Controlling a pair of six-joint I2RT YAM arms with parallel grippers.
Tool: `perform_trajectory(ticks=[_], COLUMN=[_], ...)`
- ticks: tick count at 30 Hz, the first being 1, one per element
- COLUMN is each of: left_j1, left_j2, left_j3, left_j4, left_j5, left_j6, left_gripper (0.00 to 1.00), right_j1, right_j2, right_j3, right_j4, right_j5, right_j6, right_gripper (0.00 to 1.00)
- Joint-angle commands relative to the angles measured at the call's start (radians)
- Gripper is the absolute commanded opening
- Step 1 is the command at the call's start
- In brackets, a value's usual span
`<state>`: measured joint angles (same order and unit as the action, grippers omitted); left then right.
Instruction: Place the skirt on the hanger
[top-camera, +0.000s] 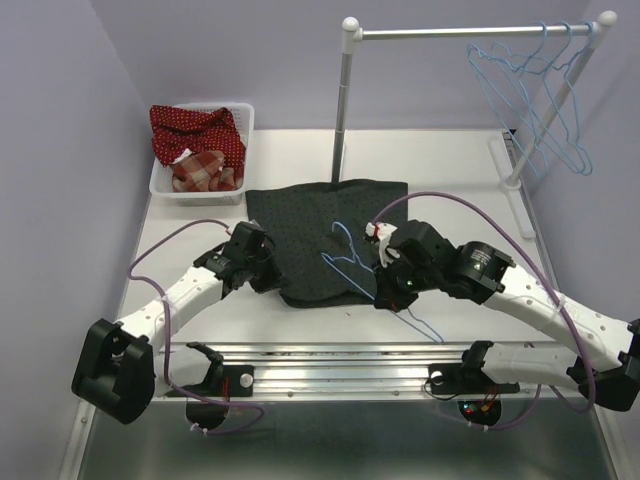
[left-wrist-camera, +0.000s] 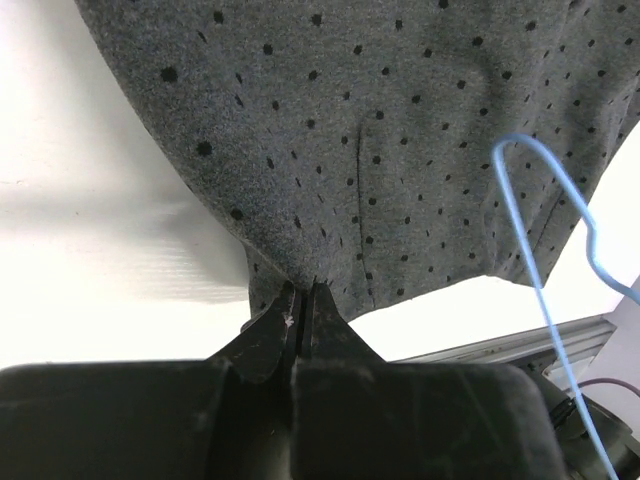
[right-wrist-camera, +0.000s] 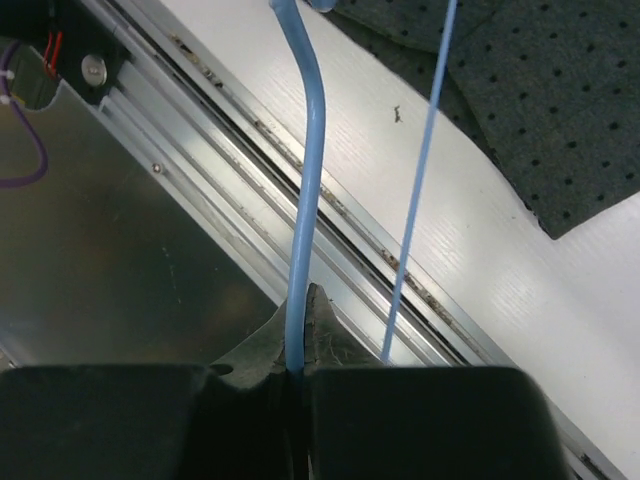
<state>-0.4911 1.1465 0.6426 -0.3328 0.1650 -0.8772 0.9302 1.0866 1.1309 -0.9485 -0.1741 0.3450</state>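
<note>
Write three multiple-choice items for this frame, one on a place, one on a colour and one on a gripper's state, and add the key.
1. Where on the table does the white basket sit?
A. far left corner
B. near right corner
C. the middle

2. What colour is the hanger in the right gripper?
A. red
B. black
C. light blue

3. How does the left gripper stand to the skirt?
A. open above it
B. shut on its edge
C. shut beside it, apart

Key:
1 A, the top view shows it at the far left.
2 C, the wire it clamps is light blue.
3 B, the left wrist view shows it pinching dotted grey fabric.
</note>
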Motion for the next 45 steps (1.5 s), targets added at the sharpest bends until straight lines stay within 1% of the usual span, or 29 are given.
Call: perform_trajectory(ticks=[1,5,9,12,15,16,19,23,27,30,35,42,45], left_j1=[-0.001,-0.001,-0.001,0.0,-0.001,0.0,-0.001,0.0,-0.001,0.0,0.0,-0.001,-0.001], left_j2=[0.013,0.053,0.059,0.058,0.059,0.061,0.062,0.059,0.062,0.059,0.053,0.05,0.042], left_j3=[0.075,0.112,0.124,0.132,0.134,0.135,0.141,0.15,0.157,0.157,0.154,0.15,0.14], left_j4=[-0.052,-0.091,-0.089,-0.095,-0.106,-0.11,-0.117,-0.123,-0.14,-0.144,-0.134,-0.133,-0.133], left_j5=[-0.002,-0.007,0.002,0.001,-0.007,-0.012,-0.012,-0.01,-0.019,-0.01,0.001,0.025,0.04], left_j6=[0.017,0.021,0.001,-0.006,-0.017,-0.02,-0.025,-0.02,-0.019,-0.016,-0.02,-0.023,-0.032], left_gripper=[0.0,0.0,0.0,0.0,0.0,0.0,0.0,0.0,0.0,0.0,0.0,0.0,0.0], right_j1=[0.059,0.079,0.09,0.1,0.101,0.101,0.11,0.11,0.11,0.11,0.11,0.11,0.11], right_j2=[-0.019,-0.031,-0.053,-0.054,-0.06,-0.062,-0.068,-0.051,-0.05,-0.037,-0.019,-0.007,-0.01], right_j3=[0.059,0.069,0.058,0.047,0.047,0.047,0.04,0.018,0.017,0.007,-0.016,-0.037,-0.045], right_j4=[-0.038,-0.095,-0.101,-0.127,-0.122,-0.115,-0.099,-0.084,-0.038,-0.041,0.014,0.074,0.099], right_j5=[-0.011,-0.031,-0.145,-0.166,-0.192,-0.233,-0.292,-0.266,-0.291,-0.236,-0.229,-0.119,-0.007], right_j6=[0.002,-0.006,-0.02,-0.031,-0.057,-0.069,-0.087,-0.1,-0.104,-0.104,-0.116,-0.097,-0.089], right_gripper=[0.01,0.01,0.01,0.01,0.01,0.01,0.01,0.01,0.01,0.01,0.01,0.01,0.01])
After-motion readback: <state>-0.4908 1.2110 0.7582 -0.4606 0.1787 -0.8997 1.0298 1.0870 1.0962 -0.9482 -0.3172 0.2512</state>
